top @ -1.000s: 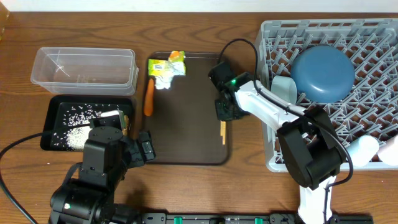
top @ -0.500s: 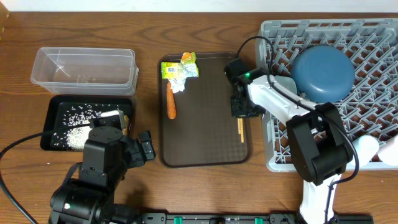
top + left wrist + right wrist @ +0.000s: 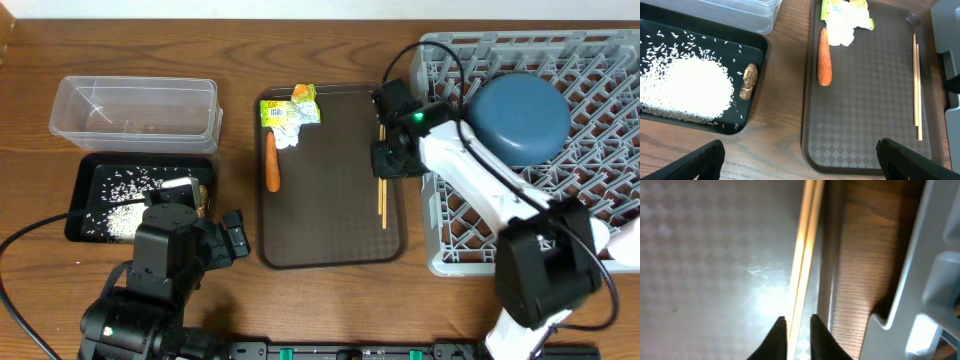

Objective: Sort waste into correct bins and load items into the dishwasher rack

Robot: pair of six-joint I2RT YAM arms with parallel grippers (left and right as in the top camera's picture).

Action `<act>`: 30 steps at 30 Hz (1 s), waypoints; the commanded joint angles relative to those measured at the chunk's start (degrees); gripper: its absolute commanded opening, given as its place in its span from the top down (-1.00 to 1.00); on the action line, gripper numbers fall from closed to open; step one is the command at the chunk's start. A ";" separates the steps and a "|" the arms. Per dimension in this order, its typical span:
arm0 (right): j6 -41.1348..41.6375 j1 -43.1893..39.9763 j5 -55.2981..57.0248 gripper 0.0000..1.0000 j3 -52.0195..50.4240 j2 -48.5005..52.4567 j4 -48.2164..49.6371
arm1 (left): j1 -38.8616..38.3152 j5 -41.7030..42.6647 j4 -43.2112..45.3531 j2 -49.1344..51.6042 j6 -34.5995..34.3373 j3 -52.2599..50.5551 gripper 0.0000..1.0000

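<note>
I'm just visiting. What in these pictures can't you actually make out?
- Fine detail on the right hand's fingertips: the right wrist view is blurred; overhead, its arm covers them.
- Pale rounded items in the rack: overhead, cut by the right edge, partly behind the arm.
- Print on the wrapper: too small; the left wrist view's top edge crops it.

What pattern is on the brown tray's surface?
Brown tray: fine diamond checker, clearest in left wrist view.
</note>
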 commanded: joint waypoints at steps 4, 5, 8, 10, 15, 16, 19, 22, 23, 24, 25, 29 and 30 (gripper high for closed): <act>5.09 1.73 -1.68 0.86 -1.95 3.82 0.90 | 0.31 -0.26 -0.24 -0.04 -0.02 1.11 -0.96; 6.23 2.05 -0.90 0.92 -1.99 4.87 1.09 | 0.31 -0.26 -0.24 -0.02 -0.02 1.11 -0.95; 8.44 2.69 0.31 0.95 -1.99 7.72 3.63 | 0.31 -0.26 -0.24 -0.02 -0.02 1.11 -0.96; 8.46 2.91 -0.24 0.95 -1.99 8.81 5.38 | 0.31 -0.26 -0.24 -0.02 -0.02 1.11 -0.96; 10.69 3.02 0.90 0.92 -2.19 9.62 4.44 | 0.31 -0.26 -0.24 -0.02 -0.02 1.11 -0.96; 10.93 3.02 1.44 0.92 -2.32 9.62 4.48 | 0.31 -0.26 -0.24 -0.04 -0.02 1.11 -0.96; 8.68 2.99 0.46 0.96 -2.29 9.51 5.57 | 0.31 -0.26 -0.24 -0.02 -0.02 1.11 -0.96; 3.87 2.99 -1.31 0.96 -2.19 8.11 6.58 | 0.31 -0.26 -0.24 -0.02 -0.02 1.11 -0.96; 3.85 2.99 -1.25 0.95 -2.19 7.54 6.56 | 0.31 -0.26 -0.24 -0.04 -0.02 1.11 -0.96; 3.85 2.93 -1.03 0.93 -2.19 6.80 6.51 | 0.31 -0.26 -0.22 -0.04 -0.02 1.11 -0.96; 3.76 2.84 -0.79 0.90 -2.19 6.29 6.51 | 0.31 -0.26 -0.24 -0.04 -0.02 1.11 -0.96; 3.96 2.32 2.14 0.81 -2.19 5.62 6.60 | 0.31 -0.26 -0.24 -0.04 -0.02 1.11 -0.96; 3.96 2.12 3.10 0.81 -2.21 5.70 6.60 | 0.31 -0.26 -0.24 -0.02 -0.02 1.11 -0.96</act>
